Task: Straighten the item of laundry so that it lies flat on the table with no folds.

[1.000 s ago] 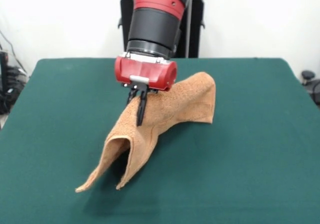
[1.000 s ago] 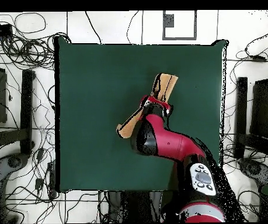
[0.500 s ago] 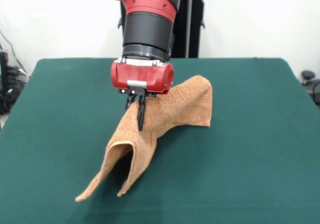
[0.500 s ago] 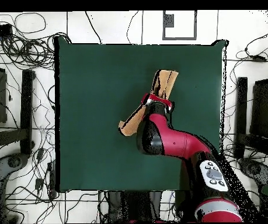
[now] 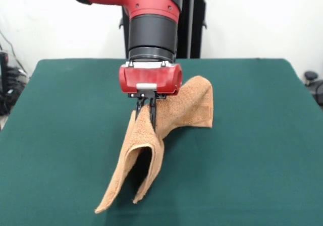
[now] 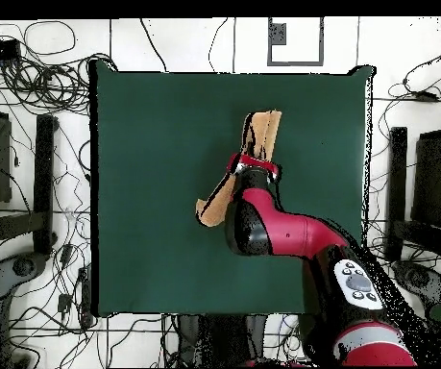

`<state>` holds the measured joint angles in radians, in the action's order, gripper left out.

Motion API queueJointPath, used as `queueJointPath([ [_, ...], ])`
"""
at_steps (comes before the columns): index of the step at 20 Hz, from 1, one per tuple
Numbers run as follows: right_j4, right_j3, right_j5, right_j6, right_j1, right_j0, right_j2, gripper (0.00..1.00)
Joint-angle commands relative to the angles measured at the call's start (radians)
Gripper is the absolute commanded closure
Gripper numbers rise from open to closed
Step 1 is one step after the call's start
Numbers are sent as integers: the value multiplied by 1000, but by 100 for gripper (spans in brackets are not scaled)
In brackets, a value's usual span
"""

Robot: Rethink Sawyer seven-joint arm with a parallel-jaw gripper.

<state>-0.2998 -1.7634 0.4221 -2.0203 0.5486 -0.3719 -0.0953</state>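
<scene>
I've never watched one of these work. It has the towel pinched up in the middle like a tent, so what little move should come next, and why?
Probably a slow drag sideways. The gripper is shut on a ridge of the towel, which drapes doubled on both sides, its ends touching the table. Dragging might let one trailing end spread flat instead of dropping in a heap.

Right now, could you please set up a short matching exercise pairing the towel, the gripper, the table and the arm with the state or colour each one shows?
Things:
1. towel
2. gripper
3. table
4. arm

States:
A. dark green, covered in cloth
B. red and black, coming down from above
C. shut on a raised fold
D. orange-tan, draped like a tent, its ends on the table

Pairs: 1-D, 2-C, 3-A, 4-B
</scene>
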Motion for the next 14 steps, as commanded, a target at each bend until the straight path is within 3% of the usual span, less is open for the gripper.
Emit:
queueJointPath([
  [1, -81, -56, 69, -205, -10, -14, -160, 100],
  [7, -88, -56, 88, -195, -7, -21, -157, 100],
  [8, -83, -52, 107, -191, -10, -15, -148, 0],
  [14, 4, -48, 74, -183, 1, 37, -92, 0],
])
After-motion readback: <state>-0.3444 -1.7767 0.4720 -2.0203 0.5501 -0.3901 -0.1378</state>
